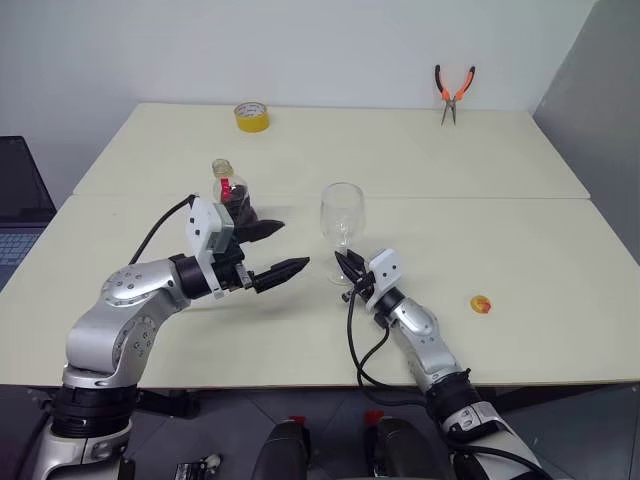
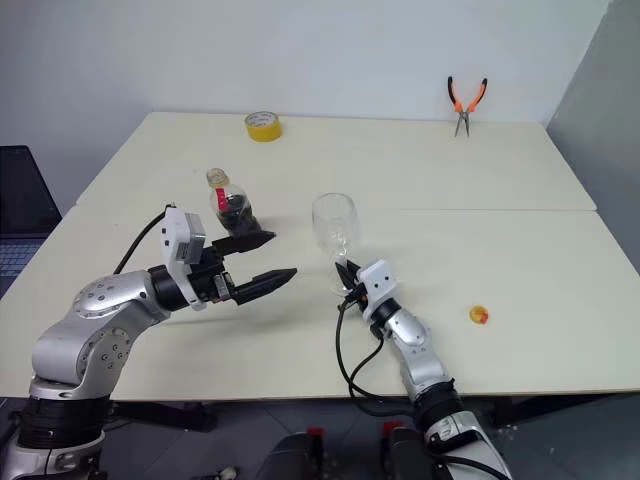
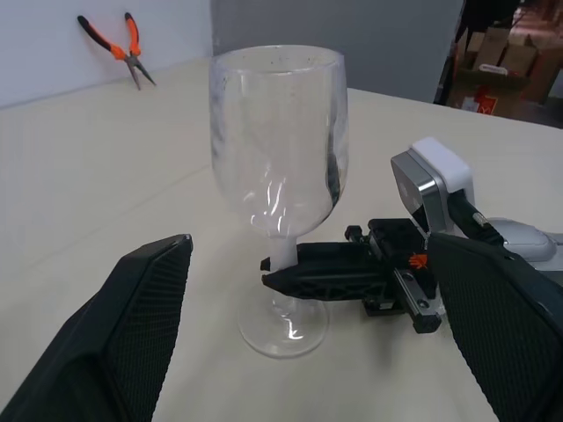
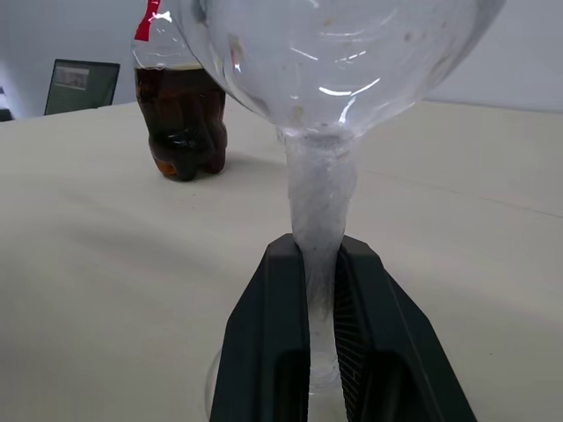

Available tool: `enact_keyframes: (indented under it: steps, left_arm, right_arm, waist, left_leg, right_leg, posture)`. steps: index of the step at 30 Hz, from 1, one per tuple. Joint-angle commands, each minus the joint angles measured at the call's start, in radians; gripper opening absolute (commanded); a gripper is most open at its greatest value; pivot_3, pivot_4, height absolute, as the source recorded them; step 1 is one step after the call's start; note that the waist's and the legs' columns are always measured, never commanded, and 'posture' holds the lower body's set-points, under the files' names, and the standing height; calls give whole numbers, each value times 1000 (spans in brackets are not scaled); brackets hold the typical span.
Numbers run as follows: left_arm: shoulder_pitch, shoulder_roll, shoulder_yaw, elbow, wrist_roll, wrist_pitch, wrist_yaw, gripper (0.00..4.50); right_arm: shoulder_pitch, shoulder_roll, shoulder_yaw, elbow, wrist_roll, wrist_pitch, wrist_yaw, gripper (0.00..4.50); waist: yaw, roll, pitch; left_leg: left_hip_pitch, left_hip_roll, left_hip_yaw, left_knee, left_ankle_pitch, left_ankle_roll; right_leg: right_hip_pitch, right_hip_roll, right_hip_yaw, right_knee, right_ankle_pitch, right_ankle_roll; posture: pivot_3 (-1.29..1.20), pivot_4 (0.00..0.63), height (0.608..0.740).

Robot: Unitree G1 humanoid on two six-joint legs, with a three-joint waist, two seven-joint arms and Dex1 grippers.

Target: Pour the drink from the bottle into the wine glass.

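The right gripper [image 1: 347, 265] is clamping its two black fingers on the thin stem of the wine glass [image 1: 342, 216], which is standing upright and empty near the middle of the table [image 1: 520, 300]. Just to its left, the left gripper [image 1: 281, 250] is hanging above the tabletop with its fingers spread wide, gripping nothing. Just behind that gripper the bottle [image 1: 233, 195] is standing upright with the dark drink [image 4: 183, 123] filling its lower body, while a yellow tape roll [image 1: 251, 116] and orange-handled pliers [image 1: 454, 93] are lying along the far edge.
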Motion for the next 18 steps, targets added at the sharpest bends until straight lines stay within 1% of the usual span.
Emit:
enact_keyframes:
  steps: [1, 8, 10, 11, 16, 18]
  left_arm:
    - [-12, -6, 7, -11, 3, -24, -3, 4500]
    - [2, -22, 16, 14, 4, -39, -9, 4500]
    - [4, -24, 15, 22, 8, -48, -9, 4500]
    - [4, -24, 15, 24, 9, -51, -9, 4500]
    - [13, -29, 18, 37, 13, -67, -4, 4500]
    - [39, -36, 26, 40, 21, -71, 15, 4500]
  right_arm:
    - [3, -4, -17, -21, 21, -30, 22, 1116]
    - [46, -20, -9, -76, 22, -15, 40, 3595]
    - [52, -23, -9, -82, 20, -9, 40, 4265]
    - [54, -24, -10, -86, 21, -7, 41, 4468]
    - [74, -38, -14, -126, 25, 24, 45, 4468]
    - [130, -78, -23, -219, 34, 85, 51, 4468]
  waist:
    - [0, 0, 0]
    - [0, 0, 0]
    - [0, 0, 0]
    - [0, 0, 0]
    - [0, 0, 0]
    - [1, 0, 0]
  left_leg:
    - [0, 0, 0, 0, 0, 0]
    - [0, 0, 0, 0, 0, 0]
    - [0, 0, 0, 0, 0, 0]
    - [0, 0, 0, 0, 0, 0]
    - [0, 0, 0, 0, 0, 0]
    - [0, 0, 0, 0, 0, 0]
  right_leg:
    - [0, 0, 0, 0, 0, 0]
    - [0, 0, 0, 0, 0, 0]
    - [0, 0, 0, 0, 0, 0]
    - [0, 0, 0, 0, 0, 0]
    - [0, 0, 0, 0, 0, 0]
    - [0, 0, 0, 0, 0, 0]
  posture:
    - [0, 150, 740]
    - [0, 150, 740]
    - [0, 150, 740]
    - [0, 150, 740]
    - [0, 150, 740]
    - [0, 150, 740]
